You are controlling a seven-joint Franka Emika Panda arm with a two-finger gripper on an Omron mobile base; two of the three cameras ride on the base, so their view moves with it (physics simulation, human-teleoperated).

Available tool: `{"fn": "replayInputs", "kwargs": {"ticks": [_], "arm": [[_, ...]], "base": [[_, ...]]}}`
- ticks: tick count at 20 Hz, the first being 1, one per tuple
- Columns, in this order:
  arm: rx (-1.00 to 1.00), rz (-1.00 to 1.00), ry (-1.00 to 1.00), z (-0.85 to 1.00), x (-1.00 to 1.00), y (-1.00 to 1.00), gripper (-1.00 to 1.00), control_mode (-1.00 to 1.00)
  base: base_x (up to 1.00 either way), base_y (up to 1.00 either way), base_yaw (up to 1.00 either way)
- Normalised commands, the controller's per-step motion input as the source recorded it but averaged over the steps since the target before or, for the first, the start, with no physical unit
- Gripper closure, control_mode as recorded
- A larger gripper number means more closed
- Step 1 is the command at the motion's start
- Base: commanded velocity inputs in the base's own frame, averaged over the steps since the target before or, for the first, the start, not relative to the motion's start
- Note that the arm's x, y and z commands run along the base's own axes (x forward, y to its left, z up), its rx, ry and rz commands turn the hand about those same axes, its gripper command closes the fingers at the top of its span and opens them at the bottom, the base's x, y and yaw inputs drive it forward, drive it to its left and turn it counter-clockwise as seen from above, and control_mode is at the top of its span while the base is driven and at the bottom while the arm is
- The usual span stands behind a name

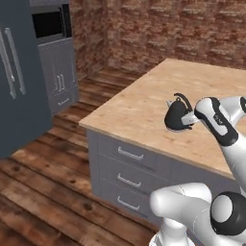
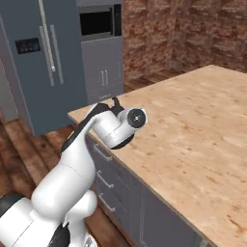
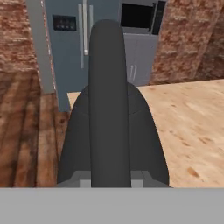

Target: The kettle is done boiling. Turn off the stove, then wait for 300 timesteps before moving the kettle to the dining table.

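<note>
The robot's white arm fills the foreground of the left base view, its elbow rising from the lower right and reaching out toward the dining table. Left of it stand the grey fridge and the built-in microwave against a brick wall, with dark wood floor between them and the table's grey drawer fronts. Further right, near the table's front corner, the gripper is closed narrow on the kettle, which hangs at the hand's tip; in the hand view the dark handle runs straight up from the fingers, with the kettle's rounded body spreading behind it. The kettle is held up in the air, short of the table's edge. Judged from this, the carry to the table is still under way: the next move calls for turning and moving the base with the kettle held as it is, before setting it squarely on the wood well inside the edge, then opening the fingers and lifting clear of the thin handle without tipping it.
</note>
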Motion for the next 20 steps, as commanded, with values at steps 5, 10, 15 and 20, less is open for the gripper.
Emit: {"fn": "replayInputs", "kwargs": {"ticks": [5, 10, 15, 20], "arm": [[0.0, 0.0, 0.0, 0.0, 0.0, 0.0, 1.0, 1.0], [0.0, 0.0, 0.0, 0.0, 0.0, 0.0, 1.0, 1.0], [0.0, 0.0, 0.0, 0.0, 0.0, 0.0, 1.0, 1.0], [0.0, 0.0, 0.0, 0.0, 0.0, 0.0, 1.0, 1.0]], "base": [[0.0, 0.25, -0.43], [0.0, 0.32, -0.41], [0.0, 0.37, -0.43], [0.01, 0.53, -0.41]]}}
